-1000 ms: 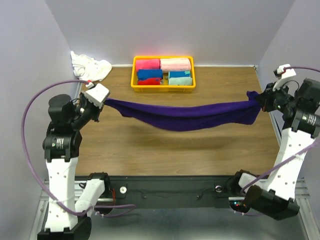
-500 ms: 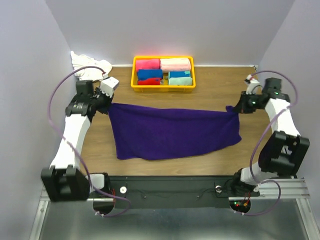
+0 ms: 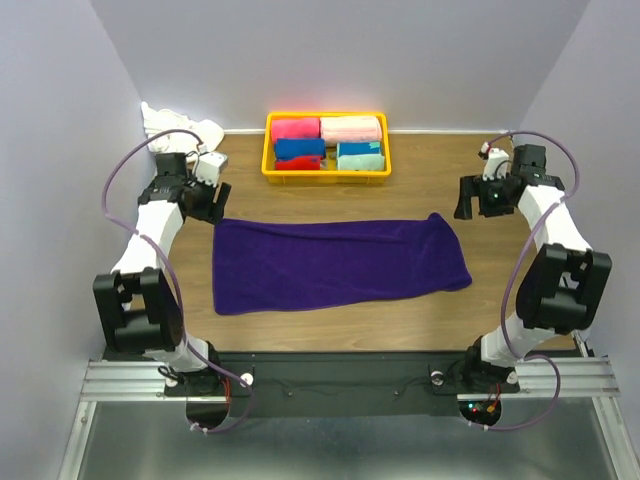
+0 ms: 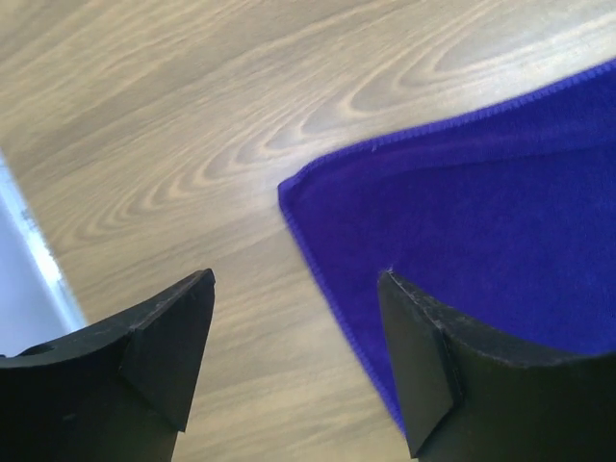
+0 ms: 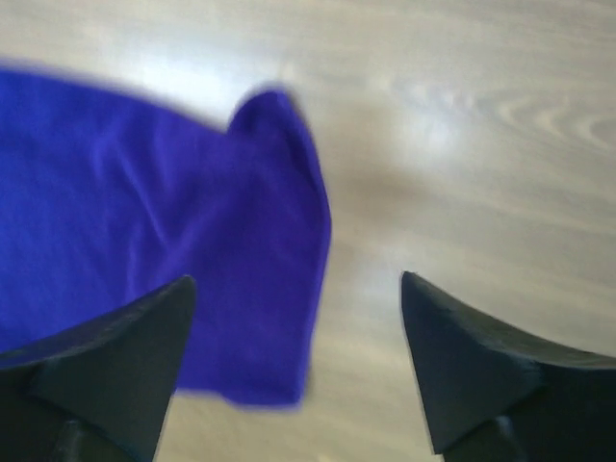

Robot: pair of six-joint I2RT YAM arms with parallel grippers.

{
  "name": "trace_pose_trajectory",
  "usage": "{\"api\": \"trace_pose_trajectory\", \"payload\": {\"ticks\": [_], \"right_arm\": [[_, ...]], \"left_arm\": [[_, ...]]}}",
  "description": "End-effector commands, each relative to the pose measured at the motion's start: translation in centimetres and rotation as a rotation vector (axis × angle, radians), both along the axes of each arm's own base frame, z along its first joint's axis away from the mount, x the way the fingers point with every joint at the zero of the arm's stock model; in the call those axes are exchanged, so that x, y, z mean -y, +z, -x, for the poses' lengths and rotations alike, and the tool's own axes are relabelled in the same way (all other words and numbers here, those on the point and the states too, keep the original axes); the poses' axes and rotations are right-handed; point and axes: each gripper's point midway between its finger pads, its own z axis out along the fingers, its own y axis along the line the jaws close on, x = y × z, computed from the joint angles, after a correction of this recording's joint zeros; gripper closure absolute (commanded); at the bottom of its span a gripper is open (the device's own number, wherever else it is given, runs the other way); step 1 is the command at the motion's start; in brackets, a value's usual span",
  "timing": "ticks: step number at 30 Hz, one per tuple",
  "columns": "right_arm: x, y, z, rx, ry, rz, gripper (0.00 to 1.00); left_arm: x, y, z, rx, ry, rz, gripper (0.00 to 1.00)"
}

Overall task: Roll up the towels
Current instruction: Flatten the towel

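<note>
Wood-grain tabletop point(image 3: 440, 200) with the purple towel point(image 3: 335, 265) spread flat across its middle, ready for rolling.
Left gripper point(image 4: 294, 284) hangs over the towel's far left corner, jaws apart and empty; right gripper point(image 5: 295, 281) hangs likewise by the far right corner, which lies slightly bunched. Laid long side left to right, the cloth looks placed so a roll can start from one short end, though that rumpled corner may want smoothing first. White towel point(image 3: 180, 128) lies crumpled in the far left corner, left of the yellow basket point(image 3: 268, 150) of rolled towels point(image 3: 325, 140).
</note>
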Motion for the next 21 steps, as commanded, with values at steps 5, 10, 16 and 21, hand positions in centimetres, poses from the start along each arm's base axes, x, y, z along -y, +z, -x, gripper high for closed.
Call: {"api": "trace_pose_trajectory", "payload": {"ticks": [5,10,16,21], "right_arm": [[0.5,-4.2,10.8,-0.295,0.286,0.151,0.31],[-0.1,-7.1,16.2,-0.451,0.402,0.134,0.39],[-0.9,-9.1,18.0,-0.536,0.402,0.078,0.38],[-1.4,-10.7,17.3,-0.548,0.362,0.058,0.40]], "left_arm": [[1.0,-0.2,9.8,-0.127,-0.271,-0.065,0.36],[0.9,-3.9,17.8,-0.293,-0.516,-0.148,0.42],[0.5,-7.2,21.6,-0.315,-0.641,-0.227,0.40],[1.0,-7.7,20.7,-0.286,-0.662,-0.208,0.34]]}}
